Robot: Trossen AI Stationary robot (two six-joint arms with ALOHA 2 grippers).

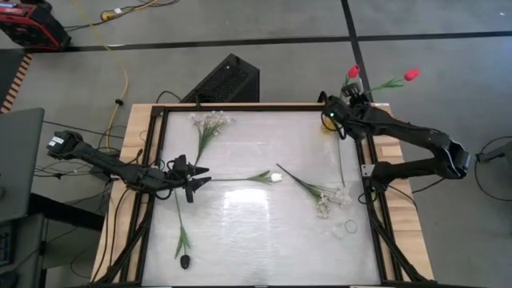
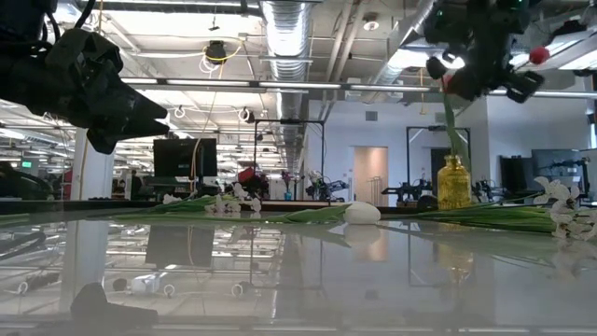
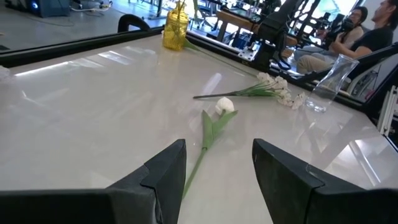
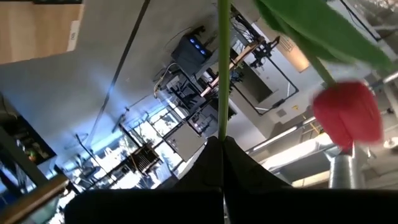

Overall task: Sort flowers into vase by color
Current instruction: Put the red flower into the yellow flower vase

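The worktop point(image 1: 264, 232) is a glossy white sheet in a dark frame, and most of the flowers lie flat on it, loose and well apart, so each can be picked singly.

The right arm reaches to the far right corner. Its tool point(image 1: 350, 94) is closed on the stem point(image 4: 222, 68) of a red tulip point(image 1: 353, 72); the right wrist view shows the dark fingers pinched together around the thin green stem, with the red head point(image 4: 348, 113) beyond. The grip sits about midway along the stem, I judge, so the flower can be steered upright into the yellow vase point(image 2: 454, 183) that stands in that corner. A second red tulip point(image 1: 410, 74) leans out past the worktop edge there; it is probably already in the vase, though the arm hides the neck.

The left arm waits at the left side, its tool point(image 1: 194, 178) open, jaws spread and aimed along the white tulip point(image 1: 274, 177) lying at mid-worktop. The left wrist view frames that tulip point(image 3: 224, 105) between the fingers, which suggests it is lined up as the next pick.

Other flowers: a white sprig point(image 1: 211, 122) at the far left, a larger sprig point(image 1: 326, 196) near the right edge, and a dark tulip point(image 1: 185, 260) at the near left. A clear glass vase point(image 3: 328, 86) stands near the right sprig.
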